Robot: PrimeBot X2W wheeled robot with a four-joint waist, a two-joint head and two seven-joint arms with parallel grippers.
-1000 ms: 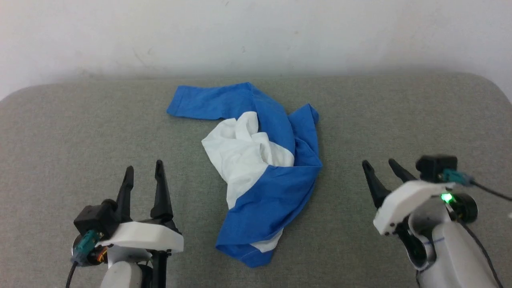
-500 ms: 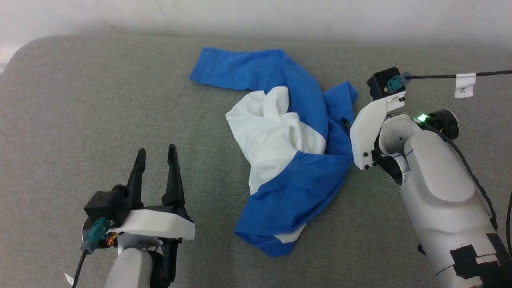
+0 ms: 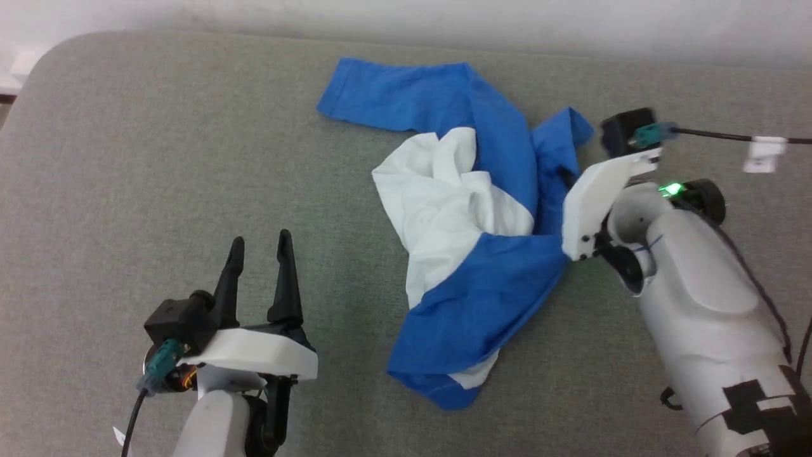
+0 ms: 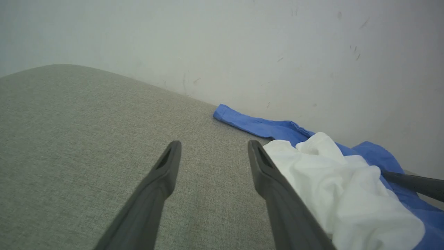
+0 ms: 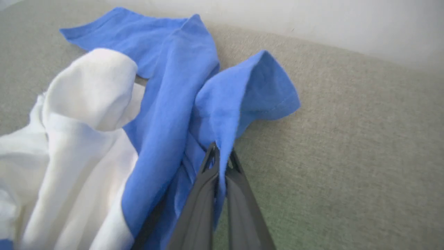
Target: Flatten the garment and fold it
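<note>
I read the left gripper (image 3: 261, 238) at lower left, fingers spread, over the grey padded surface (image 3: 114, 158) near the garment (image 3: 444, 203). The garment lies crumpled at centre, close to the pale wall (image 4: 277, 41). Its long axis runs far to near, with one blue sleeve pointing left. At its right edge the right gripper (image 5: 220, 154) is pressed together, pinching a blue fold. A tagged cable (image 3: 764, 149) trails right.
</note>
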